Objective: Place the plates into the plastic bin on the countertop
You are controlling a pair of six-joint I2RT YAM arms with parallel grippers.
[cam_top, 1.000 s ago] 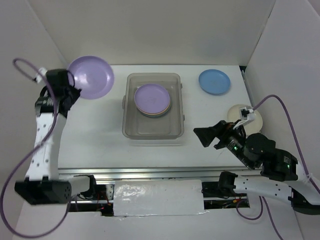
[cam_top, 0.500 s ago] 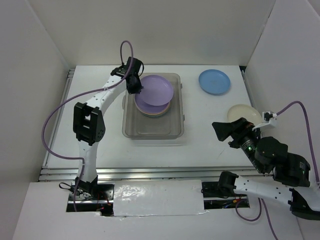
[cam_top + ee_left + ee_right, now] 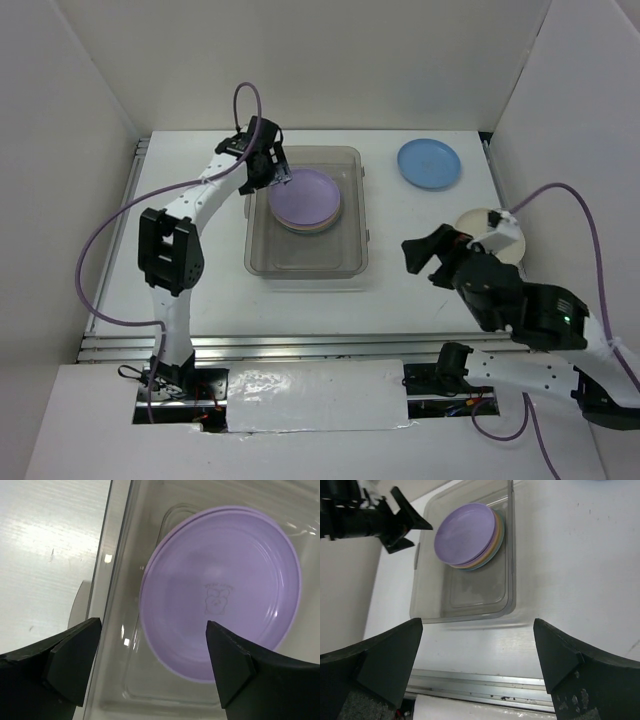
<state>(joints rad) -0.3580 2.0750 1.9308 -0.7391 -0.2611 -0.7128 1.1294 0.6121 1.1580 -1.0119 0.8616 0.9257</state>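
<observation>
While the left tool [image 3: 279, 174] hung over the far left corner of the plastic bin [image 3: 306, 262], its two fingers stood apart and held nothing. Directly beneath that tool, framed between its fingers in the left wrist view, lay the lavender plate [image 3: 222, 590]. It rested flat on top of the stack of plates [image 3: 498, 535] inside the bin. The stack sat in the far half of the bin, just to the right of the left tool. From the right wrist view, rims of orange-yellow, pink and a pale blue-green showed under the lavender top, though how many plates made up the stack could not be told.

The right tool [image 3: 424, 256] hovered above the desk [image 3: 200, 270] with its fingers spread wide and nothing between them. It pointed toward the bin, which stood just ahead of it on the desk. Behind this tool, partly hidden under its wrist, the cream plate [image 3: 468, 224] rested on the desk. The blue plate [image 3: 429, 164] lay on the desk well beyond the right tool, toward the far wall and apart from the bin.
</observation>
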